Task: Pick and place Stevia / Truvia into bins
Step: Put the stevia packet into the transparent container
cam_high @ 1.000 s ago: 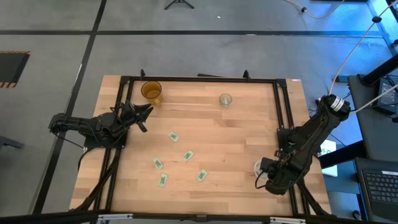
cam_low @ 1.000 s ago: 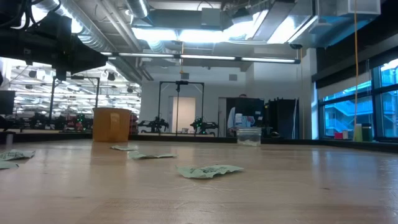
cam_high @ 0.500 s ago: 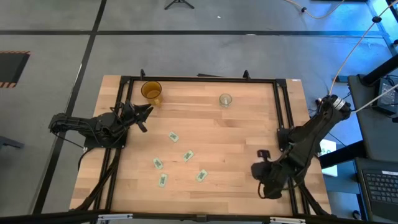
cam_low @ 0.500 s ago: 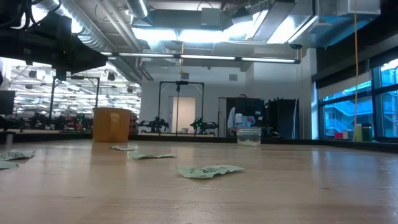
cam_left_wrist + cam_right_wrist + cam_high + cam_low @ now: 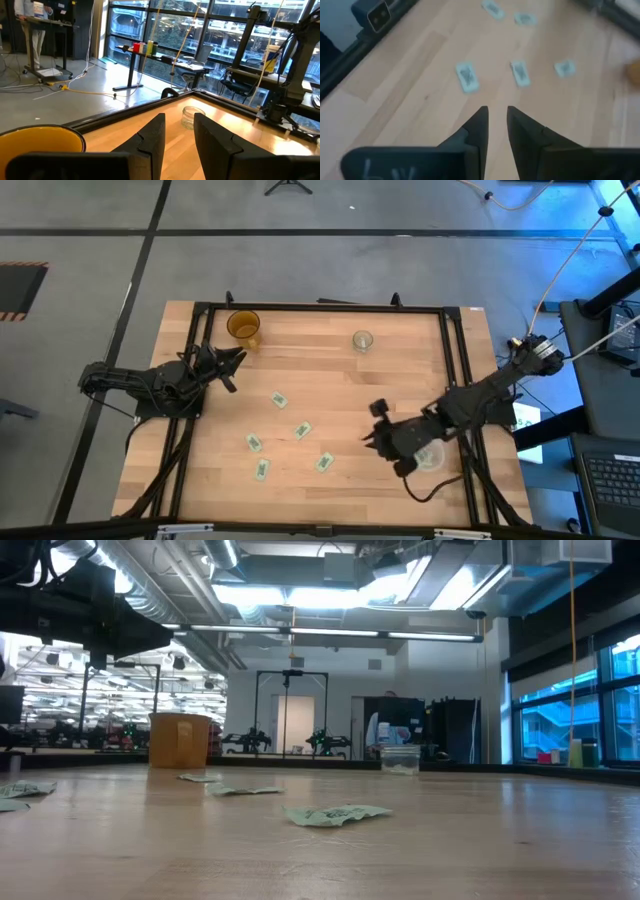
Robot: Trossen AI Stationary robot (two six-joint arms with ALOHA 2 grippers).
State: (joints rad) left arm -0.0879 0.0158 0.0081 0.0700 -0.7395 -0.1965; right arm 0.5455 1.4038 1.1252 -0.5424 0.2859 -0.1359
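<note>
Five white-and-green Stevia sachets lie flat on the wood around the table's middle [image 5: 278, 398] [image 5: 302, 430] [image 5: 254, 442] [image 5: 262, 470] [image 5: 324, 463]. In the right wrist view they show ahead of the fingers, the nearest sachet [image 5: 466, 77] first. The clear round bin [image 5: 432, 456] sits near the right edge, partly under my right arm. My right gripper [image 5: 373, 426] [image 5: 497, 117] hovers right of the sachets, open by a narrow gap and holding nothing. My left gripper [image 5: 234, 366] [image 5: 179, 131] waits at the left edge beside the yellow cup [image 5: 243, 327], also narrowly open.
A small clear cup [image 5: 362, 340] stands near the far edge, and the yellow cup [image 5: 180, 740] is at the far left corner. A black frame rail [image 5: 455, 370] runs along the table's right side. In the low view, sachets [image 5: 335, 813] lie on the wood with my left gripper in sight at the upper left.
My right gripper has swung from above the bin at the near right corner toward the table's left and a little farther, ending over bare wood just right of the sachets. The bin has come partly back into sight. Sachets and left arm have stayed put.
</note>
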